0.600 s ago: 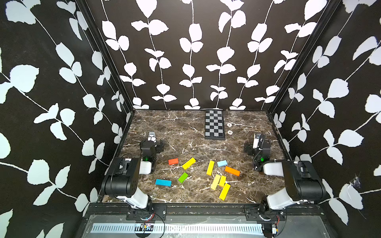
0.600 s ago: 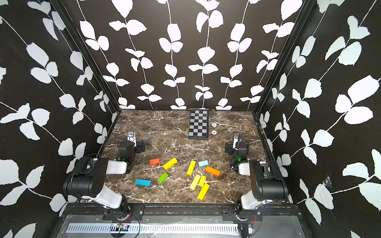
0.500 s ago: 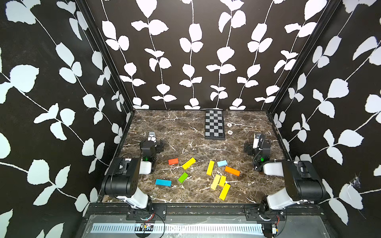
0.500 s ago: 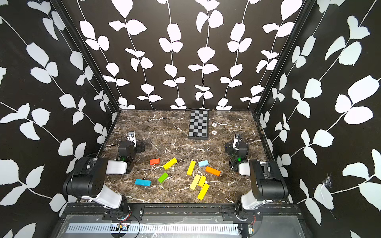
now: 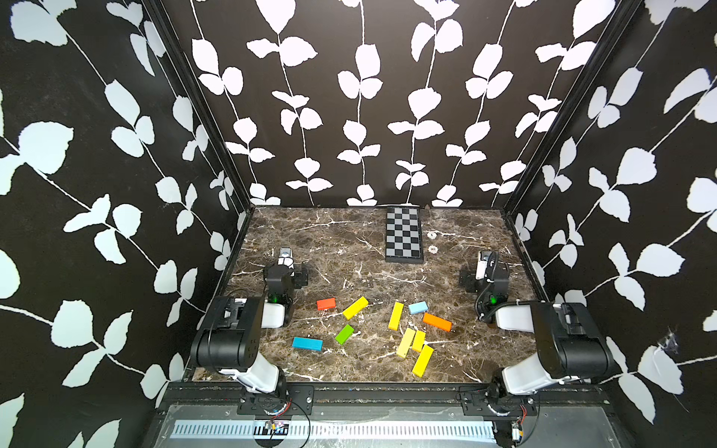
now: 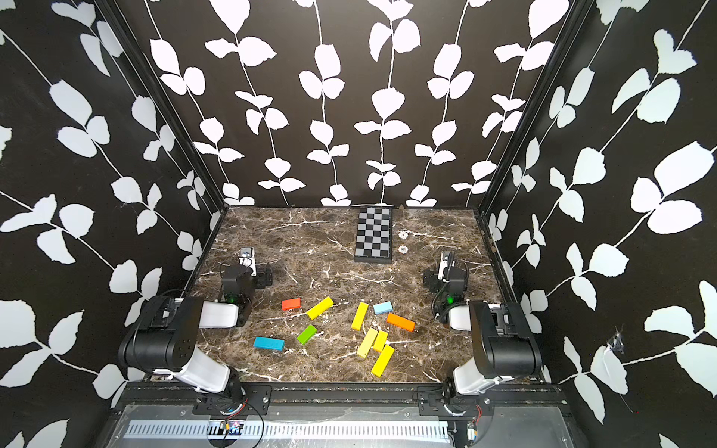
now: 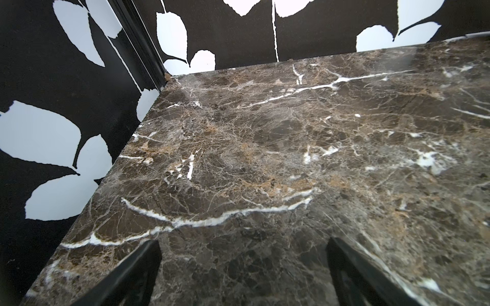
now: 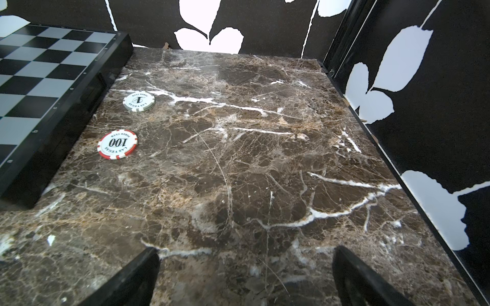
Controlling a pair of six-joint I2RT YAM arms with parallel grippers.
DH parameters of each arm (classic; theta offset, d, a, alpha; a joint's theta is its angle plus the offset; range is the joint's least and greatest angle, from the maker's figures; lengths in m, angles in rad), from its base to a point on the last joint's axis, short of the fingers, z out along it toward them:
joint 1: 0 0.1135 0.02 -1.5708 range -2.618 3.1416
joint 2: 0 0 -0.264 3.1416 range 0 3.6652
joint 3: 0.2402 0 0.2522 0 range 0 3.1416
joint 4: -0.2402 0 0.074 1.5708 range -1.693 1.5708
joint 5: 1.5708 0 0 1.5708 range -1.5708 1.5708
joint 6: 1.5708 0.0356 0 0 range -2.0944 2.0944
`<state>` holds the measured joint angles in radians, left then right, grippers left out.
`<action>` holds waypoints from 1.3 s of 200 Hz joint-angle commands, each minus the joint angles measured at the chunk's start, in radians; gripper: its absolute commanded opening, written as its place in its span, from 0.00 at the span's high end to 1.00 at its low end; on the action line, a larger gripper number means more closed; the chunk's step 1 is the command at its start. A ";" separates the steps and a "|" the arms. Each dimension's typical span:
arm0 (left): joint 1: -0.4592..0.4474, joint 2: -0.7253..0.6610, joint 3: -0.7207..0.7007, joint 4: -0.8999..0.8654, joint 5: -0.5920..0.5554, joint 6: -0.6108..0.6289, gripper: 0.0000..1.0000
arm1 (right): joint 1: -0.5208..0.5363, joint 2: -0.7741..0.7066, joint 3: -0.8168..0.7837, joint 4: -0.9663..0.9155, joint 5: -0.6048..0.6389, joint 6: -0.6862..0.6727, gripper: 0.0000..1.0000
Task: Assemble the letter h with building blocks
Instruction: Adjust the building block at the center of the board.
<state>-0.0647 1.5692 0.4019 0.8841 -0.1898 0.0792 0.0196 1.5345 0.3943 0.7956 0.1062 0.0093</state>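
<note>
Building blocks [image 5: 395,316] — apart from both hands [image 5: 286,255] [image 5: 484,259]

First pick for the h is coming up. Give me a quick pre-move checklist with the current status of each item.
1. Left gripper jaws open and empty: ok.
2. Right gripper jaws open and empty: ok.
3. Building blocks all lying flat on the marble table: ok.
4. Red-orange block clear on all sides: ok.
5. Three yellow blocks near the front spaced for a grasp: not ok, crowded together.
6. Block visible in a wrist view: not ok, only table, checkered board, poker chips.
</note>
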 commanded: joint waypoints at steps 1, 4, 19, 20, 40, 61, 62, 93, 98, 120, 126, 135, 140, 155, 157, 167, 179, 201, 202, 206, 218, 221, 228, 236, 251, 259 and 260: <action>0.005 -0.024 -0.002 -0.002 0.009 0.002 0.01 | 0.006 -0.011 0.012 0.035 -0.009 -0.015 0.01; 0.005 -0.024 -0.001 -0.008 0.010 0.000 0.01 | 0.006 -0.011 0.012 0.038 -0.007 -0.015 0.01; 0.004 -0.029 -0.004 -0.008 0.006 0.004 0.01 | 0.024 -0.094 0.114 -0.197 0.103 0.006 0.01; 0.004 -0.030 -0.003 -0.007 0.006 0.004 0.01 | 0.026 -0.103 0.130 -0.233 0.114 0.010 0.01; 0.000 -0.145 0.148 -0.366 -0.137 -0.047 0.01 | 0.046 -0.205 0.499 -0.913 0.295 0.233 0.01; -0.010 -0.254 0.362 -0.787 -0.290 -0.307 0.02 | 0.048 -0.228 0.708 -1.279 0.143 0.482 0.01; -0.011 -0.258 0.369 -0.798 -0.285 -0.327 0.02 | 0.048 -0.231 0.706 -1.278 0.143 0.495 0.01; -0.210 -0.319 0.482 -1.047 -0.189 -0.504 0.10 | 0.060 -0.218 0.611 -1.385 -0.029 0.686 0.01; -0.257 -0.311 0.493 -1.064 -0.171 -0.495 0.10 | 0.105 -0.227 0.620 -1.429 0.026 0.687 0.01; -0.436 -0.231 0.548 -1.186 -0.047 -0.441 0.12 | 0.326 -0.306 0.631 -1.567 0.281 0.728 0.01; -0.482 -0.203 0.559 -1.209 -0.027 -0.424 0.12 | 0.375 -0.335 0.620 -1.577 0.329 0.737 0.01; -0.532 -0.167 0.567 -1.231 0.016 -0.401 0.14 | 0.415 -0.377 0.599 -1.594 0.366 0.769 0.01; -0.556 -0.144 0.577 -1.246 0.037 -0.392 0.12 | 0.422 -0.403 0.590 -1.607 0.363 0.787 0.01; -0.603 -0.085 0.602 -1.298 0.088 -0.377 0.02 | 0.424 -0.495 0.539 -1.596 0.356 0.850 0.01; -0.607 -0.078 0.601 -1.298 0.095 -0.377 0.02 | 0.423 -0.507 0.531 -1.593 0.351 0.859 0.01; -0.613 -0.052 0.589 -1.289 0.141 -0.377 0.03 | 0.418 -0.554 0.505 -1.579 0.330 0.878 0.01; -0.617 -0.023 0.580 -1.289 0.178 -0.377 0.04 | 0.416 -0.573 0.501 -1.591 0.323 0.889 0.02; -0.620 0.013 0.591 -1.336 0.208 -0.375 0.07 | 0.415 -0.526 0.543 -1.625 0.268 0.865 0.04; -0.620 0.014 0.591 -1.338 0.210 -0.375 0.07 | 0.415 -0.523 0.546 -1.628 0.266 0.864 0.04; -0.622 0.016 0.592 -1.341 0.213 -0.374 0.08 | 0.415 -0.509 0.555 -1.640 0.258 0.863 0.05; -0.630 0.020 0.598 -1.362 0.217 -0.367 0.09 | 0.415 -0.476 0.575 -1.661 0.233 0.856 0.07; -0.629 0.020 0.598 -1.368 0.218 -0.364 0.09 | 0.415 -0.468 0.579 -1.664 0.230 0.855 0.07; -0.630 0.020 0.601 -1.382 0.218 -0.360 0.09 | 0.416 -0.456 0.586 -1.672 0.222 0.853 0.08; -0.659 0.019 0.600 -1.400 0.223 -0.357 0.09 | 0.415 -0.448 0.595 -1.681 0.212 0.851 0.08; -0.675 0.015 0.583 -1.424 0.228 -0.353 0.11 | 0.415 -0.431 0.616 -1.705 0.205 0.834 0.10; -0.678 0.015 0.568 -1.430 0.231 -0.356 0.13 | 0.415 -0.426 0.627 -1.723 0.204 0.827 0.11; -0.679 0.015 0.565 -1.430 0.231 -0.356 0.13 | 0.415 -0.425 0.629 -1.725 0.204 0.826 0.11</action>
<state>-0.7155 1.5913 0.9791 -0.4717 0.0101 -0.2916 0.4374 1.1095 0.9661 -0.8528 0.3248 0.8387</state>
